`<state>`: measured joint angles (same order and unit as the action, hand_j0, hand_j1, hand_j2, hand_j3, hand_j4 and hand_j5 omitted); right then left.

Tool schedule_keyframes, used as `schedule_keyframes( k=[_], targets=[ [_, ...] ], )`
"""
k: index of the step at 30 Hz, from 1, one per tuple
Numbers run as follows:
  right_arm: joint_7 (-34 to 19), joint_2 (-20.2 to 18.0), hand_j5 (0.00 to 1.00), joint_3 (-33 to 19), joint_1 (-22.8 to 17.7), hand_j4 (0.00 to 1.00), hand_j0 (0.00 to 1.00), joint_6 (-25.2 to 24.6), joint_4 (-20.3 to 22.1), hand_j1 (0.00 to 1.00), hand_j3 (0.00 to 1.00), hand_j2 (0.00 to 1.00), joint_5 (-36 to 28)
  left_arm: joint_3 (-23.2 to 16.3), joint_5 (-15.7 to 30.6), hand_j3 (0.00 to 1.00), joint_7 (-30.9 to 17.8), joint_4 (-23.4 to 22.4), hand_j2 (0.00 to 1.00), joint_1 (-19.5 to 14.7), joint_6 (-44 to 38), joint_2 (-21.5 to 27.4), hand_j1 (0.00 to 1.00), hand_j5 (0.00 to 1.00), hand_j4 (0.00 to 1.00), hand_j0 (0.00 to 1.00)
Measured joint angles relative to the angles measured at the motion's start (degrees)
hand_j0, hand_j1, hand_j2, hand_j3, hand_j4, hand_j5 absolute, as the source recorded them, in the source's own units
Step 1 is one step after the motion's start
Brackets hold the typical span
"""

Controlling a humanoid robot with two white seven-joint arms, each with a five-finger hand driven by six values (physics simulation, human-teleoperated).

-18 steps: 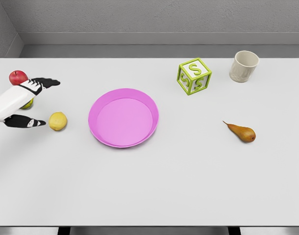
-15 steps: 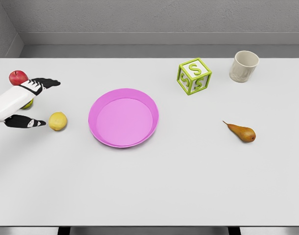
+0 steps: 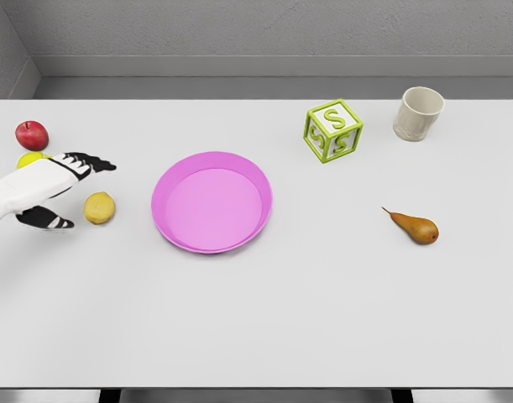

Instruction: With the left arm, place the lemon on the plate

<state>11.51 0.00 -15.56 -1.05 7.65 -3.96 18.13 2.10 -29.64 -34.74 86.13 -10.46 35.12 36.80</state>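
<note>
The yellow lemon [image 3: 99, 207] lies on the white table, left of the pink plate [image 3: 212, 201]. My left hand [image 3: 75, 191] comes in from the left edge and sits just left of the lemon. Its fingers [image 3: 95, 163] are spread above and behind the fruit, and the thumb [image 3: 53, 221] reaches low beside it. The hand is open and holds nothing. The plate holds nothing. My right arm does not show.
A red apple [image 3: 32, 134] and a yellow-green tennis ball sit behind the left hand. A green letter block [image 3: 332, 130] and a cream cup [image 3: 418, 113] stand at the back right. A brown pear [image 3: 414, 227] lies right of the plate.
My left hand has dropped lower and closer to the lemon, with fingers and thumb drawn nearer together. The top of the yellow-green tennis ball behind it is now uncovered.
</note>
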Motion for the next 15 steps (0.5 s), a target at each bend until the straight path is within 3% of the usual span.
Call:
schedule_keyframes(
  k=[7,15],
  targets=[
    [0.0,0.0,1.0,0.0,-0.1,1.0,1.0,0.0,0.0,1.0,1.0,1.0,0.0,-5.2,-5.6,1.0,-0.3,-0.4,1.0,-2.6,0.0,0.0,1.0,1.0,1.0,1.0],
    [0.0,0.0,1.0,0.0,-0.1,1.0,1.0,0.0,0.0,1.0,1.0,1.0,0.0,-8.7,-8.2,1.0,-0.3,-4.1,1.0,-5.1,0.0,-0.2,1.0,1.0,1.0,1.0]
  ],
)
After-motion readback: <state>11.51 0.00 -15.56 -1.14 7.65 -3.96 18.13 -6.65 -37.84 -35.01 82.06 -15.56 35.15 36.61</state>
